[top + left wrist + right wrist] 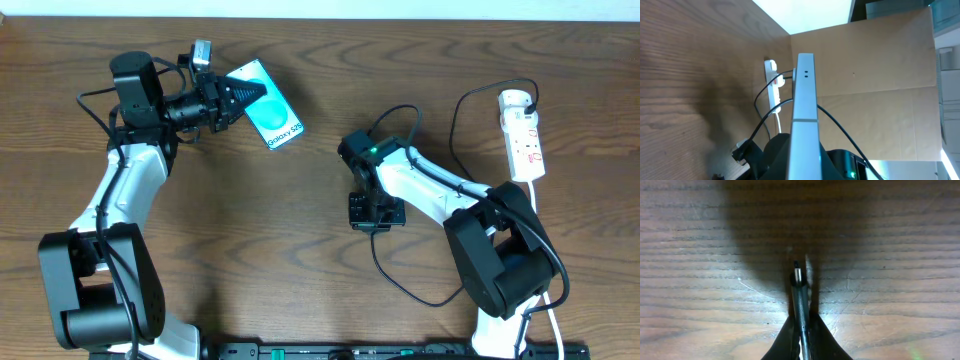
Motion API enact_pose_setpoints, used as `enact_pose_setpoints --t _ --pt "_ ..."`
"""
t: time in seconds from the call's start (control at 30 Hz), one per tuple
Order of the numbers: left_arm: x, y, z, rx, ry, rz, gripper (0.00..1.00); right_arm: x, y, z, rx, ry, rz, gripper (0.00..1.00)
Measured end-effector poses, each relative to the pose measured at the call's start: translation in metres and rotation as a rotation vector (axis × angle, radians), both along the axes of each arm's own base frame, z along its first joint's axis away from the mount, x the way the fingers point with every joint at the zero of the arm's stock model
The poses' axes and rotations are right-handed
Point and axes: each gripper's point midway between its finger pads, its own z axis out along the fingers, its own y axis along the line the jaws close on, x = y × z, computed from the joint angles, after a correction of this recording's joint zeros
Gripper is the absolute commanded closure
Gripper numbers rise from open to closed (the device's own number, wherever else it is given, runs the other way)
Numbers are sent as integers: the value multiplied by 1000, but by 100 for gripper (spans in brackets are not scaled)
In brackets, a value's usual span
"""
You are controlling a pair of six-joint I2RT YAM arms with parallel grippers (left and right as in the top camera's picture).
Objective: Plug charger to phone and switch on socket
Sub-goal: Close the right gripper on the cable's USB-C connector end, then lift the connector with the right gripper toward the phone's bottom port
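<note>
The phone [272, 117], with a cyan screen reading "Galaxy S25", is at the back left, held at its near corner by my left gripper [240, 98], which is shut on it. In the left wrist view the phone [805, 110] shows edge-on as a grey slab. My right gripper [375, 212] points down over the table's middle. It is shut on the charger plug [799, 287], whose tip sits just above the wood. The charger cable [392, 275] loops toward the front. The white socket [523, 135] lies at the back right and also shows in the left wrist view [772, 80].
A black plug [531, 97] sits in the socket's far end, and a white cord [537, 195] runs from the socket toward the front. The right arm [440, 190] stretches between the socket and the table's middle. A cardboard wall [880, 60] stands beyond the table.
</note>
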Motion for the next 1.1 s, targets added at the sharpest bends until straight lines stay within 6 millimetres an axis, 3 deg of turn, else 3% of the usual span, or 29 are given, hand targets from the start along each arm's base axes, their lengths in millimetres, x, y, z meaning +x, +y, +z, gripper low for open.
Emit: enact_pose_setpoints --t 0.17,0.6,0.83,0.97,1.1 --pt "0 0 0 0 0 0 93 0 0 0 1 -1 1 99" --pt "0 0 0 0 0 0 93 2 2 0 12 -9 0 99" --pt "0 0 0 0 0 0 93 3 -15 3 -3 41 -15 99" --pt "0 1 0 0 0 2 93 20 -23 12 22 31 -10 99" --pt "1 8 1 -5 -1 9 93 42 -12 33 138 -1 35 99"
